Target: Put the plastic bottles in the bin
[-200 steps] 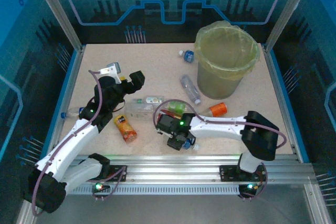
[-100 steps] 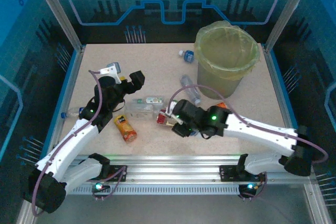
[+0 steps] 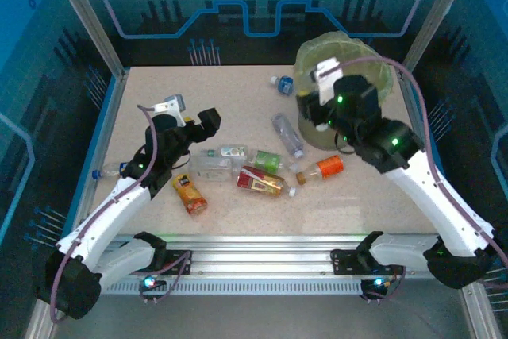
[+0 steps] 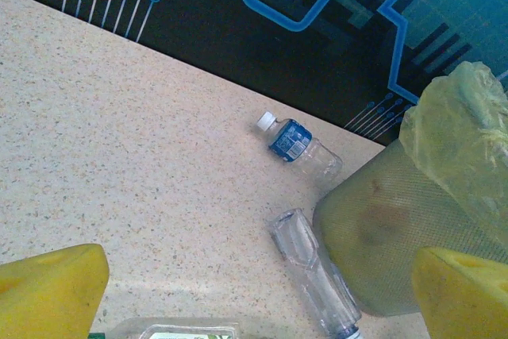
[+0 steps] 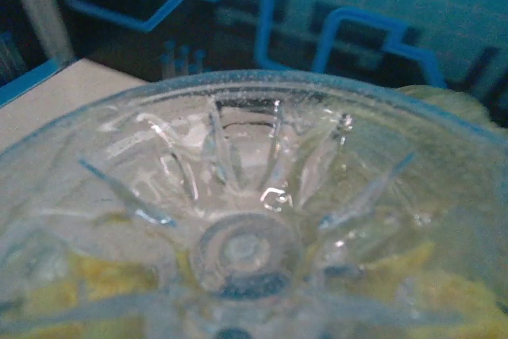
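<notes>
The right claw [image 3: 311,110] is gripping a clear bottle [image 5: 238,220], its ribbed base facing the wrist camera, and is hovering at the left side of the rim of the bin [image 3: 373,65]. The left claw [image 3: 205,122] is hanging wide open and empty over the left half of the table [image 3: 159,93]. Other bottles are lying on the table: a blue-labelled bottle [image 3: 282,83] and an unlabelled bottle [image 3: 288,135] just left of the bin, a red bottle [image 3: 261,182] and an orange-capped bottle [image 3: 321,167] nearer the arms.
</notes>
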Robot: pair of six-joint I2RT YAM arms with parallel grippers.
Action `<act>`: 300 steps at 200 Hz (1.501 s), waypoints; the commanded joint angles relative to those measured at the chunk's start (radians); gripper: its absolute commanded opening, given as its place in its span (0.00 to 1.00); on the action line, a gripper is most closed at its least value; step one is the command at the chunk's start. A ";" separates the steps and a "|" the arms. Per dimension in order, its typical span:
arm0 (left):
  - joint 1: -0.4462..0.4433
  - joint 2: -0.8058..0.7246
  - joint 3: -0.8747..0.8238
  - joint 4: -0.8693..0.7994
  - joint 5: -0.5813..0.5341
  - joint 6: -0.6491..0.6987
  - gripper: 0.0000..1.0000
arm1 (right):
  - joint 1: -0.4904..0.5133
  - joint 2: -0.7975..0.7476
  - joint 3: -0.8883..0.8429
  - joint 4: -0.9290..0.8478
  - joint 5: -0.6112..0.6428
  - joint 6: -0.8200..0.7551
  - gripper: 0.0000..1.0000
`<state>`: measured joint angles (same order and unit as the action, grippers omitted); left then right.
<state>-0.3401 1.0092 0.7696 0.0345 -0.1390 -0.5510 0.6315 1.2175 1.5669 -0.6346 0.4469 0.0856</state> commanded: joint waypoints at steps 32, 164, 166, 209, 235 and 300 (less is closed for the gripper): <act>0.011 0.009 0.015 0.030 0.053 -0.022 0.99 | -0.247 0.243 0.273 -0.038 0.046 0.079 0.34; 0.013 0.009 0.006 0.028 0.082 -0.029 0.99 | -0.359 0.586 0.392 -0.126 0.199 0.149 0.42; 0.012 0.008 0.006 0.027 0.081 -0.029 0.99 | -0.359 0.586 0.387 -0.127 0.198 0.153 0.42; 0.012 0.009 0.008 0.025 0.075 -0.029 0.99 | -0.360 0.540 0.246 -0.107 0.185 0.215 0.51; 0.012 0.017 0.013 0.024 0.076 -0.029 0.99 | -0.361 0.512 0.170 -0.084 0.179 0.239 0.56; 0.012 0.015 0.023 0.009 0.075 -0.029 0.99 | -0.366 0.501 0.090 -0.074 0.165 0.278 0.77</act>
<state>-0.3370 1.0286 0.7696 0.0345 -0.0738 -0.5770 0.2802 1.7546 1.6760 -0.7250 0.6174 0.3275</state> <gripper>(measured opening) 0.990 0.726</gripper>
